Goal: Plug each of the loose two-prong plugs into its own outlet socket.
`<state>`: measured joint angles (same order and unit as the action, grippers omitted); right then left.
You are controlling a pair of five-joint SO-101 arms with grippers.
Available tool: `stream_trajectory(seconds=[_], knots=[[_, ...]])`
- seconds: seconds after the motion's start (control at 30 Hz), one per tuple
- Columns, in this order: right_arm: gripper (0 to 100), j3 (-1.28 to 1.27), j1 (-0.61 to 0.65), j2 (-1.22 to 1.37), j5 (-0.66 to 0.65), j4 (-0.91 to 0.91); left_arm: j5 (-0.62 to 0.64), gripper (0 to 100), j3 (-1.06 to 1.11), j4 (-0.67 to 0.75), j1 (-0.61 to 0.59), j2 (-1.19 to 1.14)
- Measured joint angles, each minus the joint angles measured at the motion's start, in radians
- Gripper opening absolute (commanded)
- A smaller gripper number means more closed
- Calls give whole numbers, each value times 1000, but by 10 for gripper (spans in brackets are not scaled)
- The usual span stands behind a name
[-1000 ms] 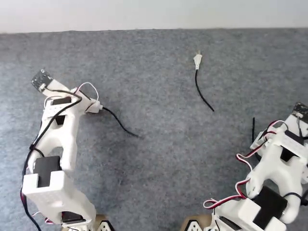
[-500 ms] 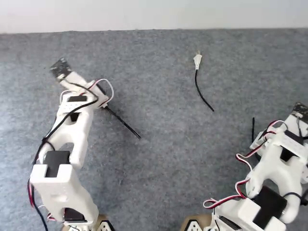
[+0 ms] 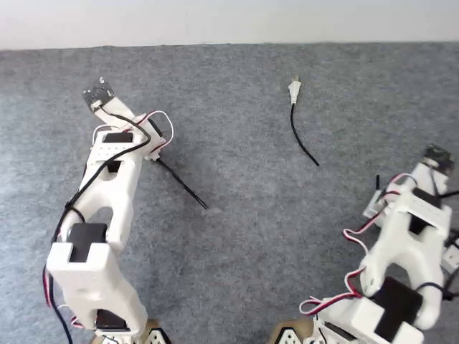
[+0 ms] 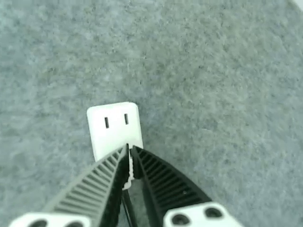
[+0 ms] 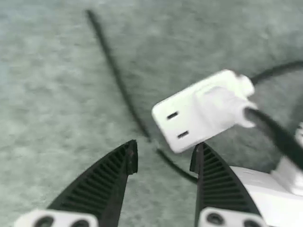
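Nothing is being seated yet.
The left fingers (image 4: 94,189) are shut at a socket's cable end; one plug (image 3: 293,87) is lying loose, right fingers (image 5: 97,189) spread.

1 camera overhead, 2 wrist cameras close above mat (image 3: 237,236)

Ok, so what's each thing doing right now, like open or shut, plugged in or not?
left gripper: shut at the socket's cable end
socket by the left gripper: both slots empty
right gripper: open, holding nothing
socket by the right gripper: both slots empty
far plug: lying loose on the mat, not plugged in
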<state>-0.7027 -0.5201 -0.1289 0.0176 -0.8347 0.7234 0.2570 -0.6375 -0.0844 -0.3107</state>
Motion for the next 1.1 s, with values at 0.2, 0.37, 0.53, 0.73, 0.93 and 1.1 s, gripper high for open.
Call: stream_trajectory(seconds=[0.2,0.37,0.53,0.73,0.93,1.1], knots=[[187,0,144,-123,3,0,-5,12,150,137,0,34],[187,57,275,-186,66,0,-69,12,201,247,2,34],[187,212,417,-133,104,0,-78,12,201,256,2,34],[187,453,520,92,149,0,-78,12,201,256,2,34],[187,689,529,367,149,0,-78,12,201,259,2,34],[165,864,534,569,149,0,-80,12,181,259,-15,17]])
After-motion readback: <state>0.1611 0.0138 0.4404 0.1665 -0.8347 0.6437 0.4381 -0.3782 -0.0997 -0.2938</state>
